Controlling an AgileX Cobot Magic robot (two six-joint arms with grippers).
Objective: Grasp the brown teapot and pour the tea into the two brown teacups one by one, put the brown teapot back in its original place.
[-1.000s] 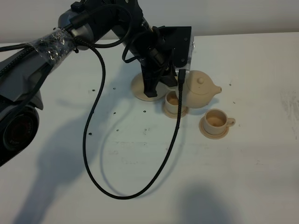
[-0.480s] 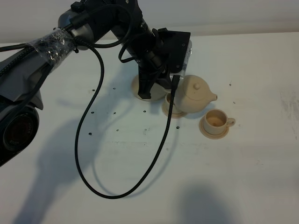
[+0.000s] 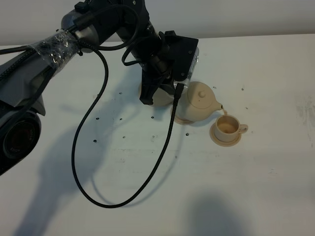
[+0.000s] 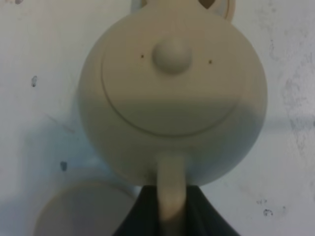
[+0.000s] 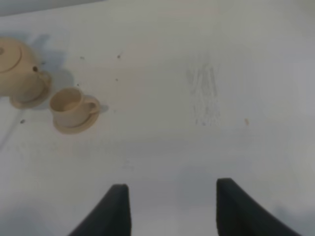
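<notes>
The squat pale beige-tan ceramic teapot with knobbed lid (image 3: 199,101) hangs tilted, its spout just over the small beige-tan teacup on its saucer (image 3: 228,127). My left claw (image 4: 171,199) is clenched on its loop handle, the fingers cut off at the wrist view's edge. The teapot hides the second matching teacup; only its saucer rim (image 3: 183,121) shows. My arm covers most of the wide beige saucer plate (image 3: 158,98). My right claw (image 5: 170,196) stands released over the white table (image 5: 221,73).

Bright even light, soft shadows on the white table (image 3: 275,196), wrist views slightly blurred.
</notes>
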